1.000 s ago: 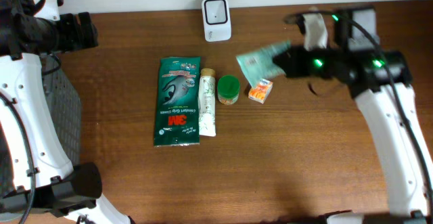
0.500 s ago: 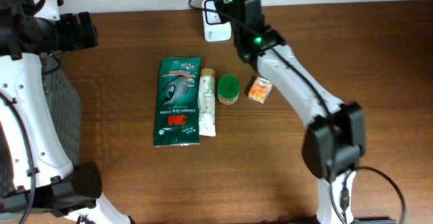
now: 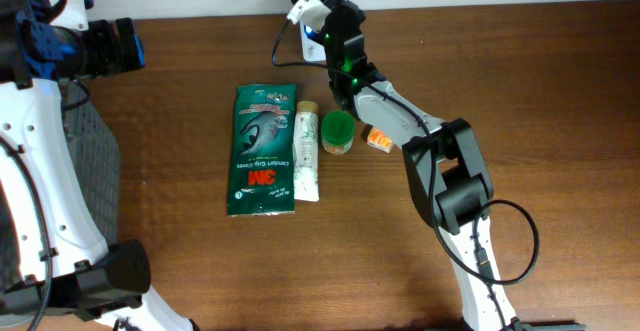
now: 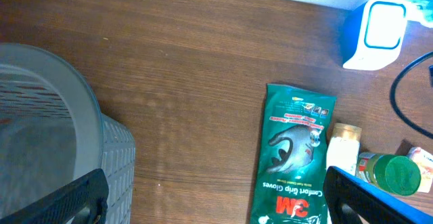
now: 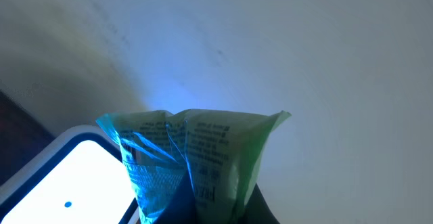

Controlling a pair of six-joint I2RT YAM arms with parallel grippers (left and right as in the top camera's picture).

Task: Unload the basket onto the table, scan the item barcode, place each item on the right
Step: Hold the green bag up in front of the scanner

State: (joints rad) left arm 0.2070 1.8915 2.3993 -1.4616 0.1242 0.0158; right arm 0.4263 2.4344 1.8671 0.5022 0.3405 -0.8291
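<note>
From above, the right arm reaches across the table to its far edge. The right gripper point(image 3: 325, 21) sits there over the spot where a black cable point(image 3: 283, 46) loops. What it carries shows as a small grey-green shape past the fingers in this view. On the wood just near of it, a 3M glove packet point(image 3: 265, 149), a white tube point(image 3: 307, 151) and a green-lidded jar point(image 3: 337, 131) lie in a row, left to right. The tube touches the packet's right edge, and a small orange box point(image 3: 380, 139) is half covered by the arm. The left gripper point(image 3: 125, 46) hangs at the far left, above a grey basket point(image 3: 95, 161).

The left wrist camera shows the left gripper point(image 4: 215, 183) spread wide with nothing between its fingers point(image 4: 67, 200). Below it, the basket point(image 4: 61, 136) is at the left, and the glove packet point(image 4: 294, 156), the tube point(image 4: 342, 153) and the jar point(image 4: 394, 174) are at the right. The scanner point(image 4: 379, 28) stands at the far right corner, glowing blue-white.

The right wrist camera shows the right gripper point(image 5: 203, 207) pinched tight on a green sachet point(image 5: 189, 156), which stands upright out of the fingers with its printed face creased. The sachet is held up in front of a pale wall, just right of the lit window of the scanner point(image 5: 67, 176), and blue light falls on its left side.
</note>
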